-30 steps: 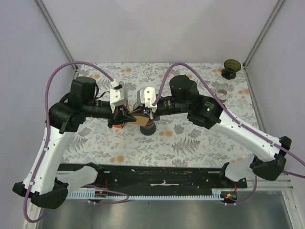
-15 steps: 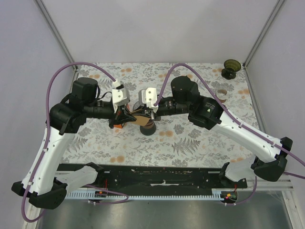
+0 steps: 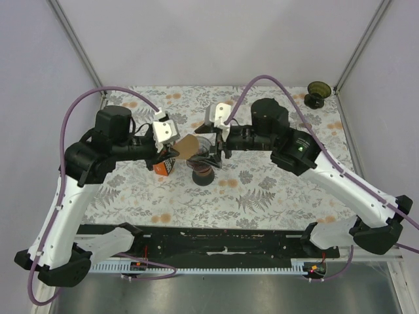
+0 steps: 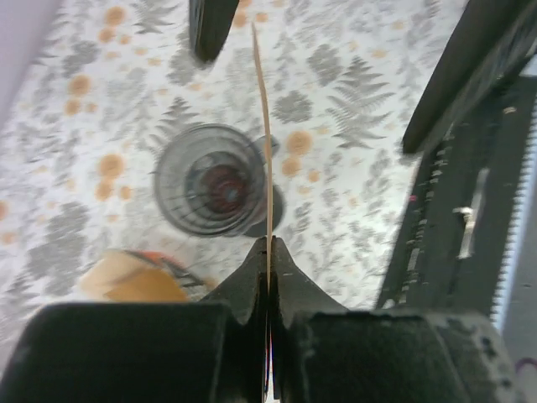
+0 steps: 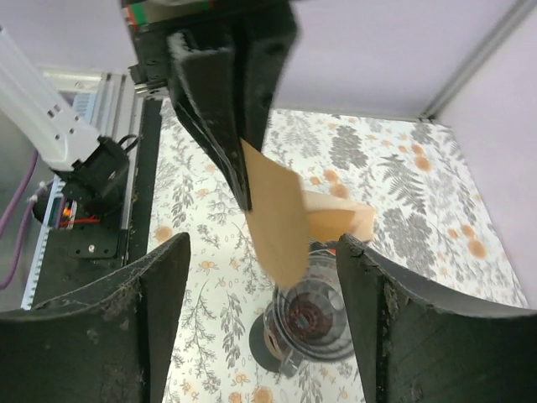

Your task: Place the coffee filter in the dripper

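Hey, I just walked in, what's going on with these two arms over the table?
The left gripper is shut on a brown paper coffee filter. It pinches one edge and holds the filter flat in the air, just above the glass dripper. The dripper stands on the floral table. The right gripper is open on the far side of the filter and holds nothing. The filter is not yet in the dripper.

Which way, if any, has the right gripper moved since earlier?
Yes: the right gripper has drawn away from the dripper, up and right in the top view.
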Motion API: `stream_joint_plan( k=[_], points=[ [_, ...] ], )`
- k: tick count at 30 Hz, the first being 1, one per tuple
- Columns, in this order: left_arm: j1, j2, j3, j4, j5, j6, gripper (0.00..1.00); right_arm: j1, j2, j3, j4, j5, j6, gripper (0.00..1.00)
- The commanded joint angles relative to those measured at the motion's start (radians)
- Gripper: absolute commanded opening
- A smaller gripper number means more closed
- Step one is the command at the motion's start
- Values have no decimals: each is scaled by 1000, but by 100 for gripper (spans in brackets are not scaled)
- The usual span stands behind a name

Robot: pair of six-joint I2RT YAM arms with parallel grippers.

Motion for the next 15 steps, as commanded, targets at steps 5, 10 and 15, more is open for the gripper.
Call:
stream_joint_plan(
  k=[5,10,15],
  points=[
    [-2,-153,-45,133,-436,646,2,-130,-139,-4,-2,99,381,80],
    [-2,-464,-498,705,-397,1169,2,-177,-134,-21,-15,119,523,80],
    [-2,-662,-873,1120,-208,1478,2,-180,-70,17,-13,93,546,83]
  ],
)
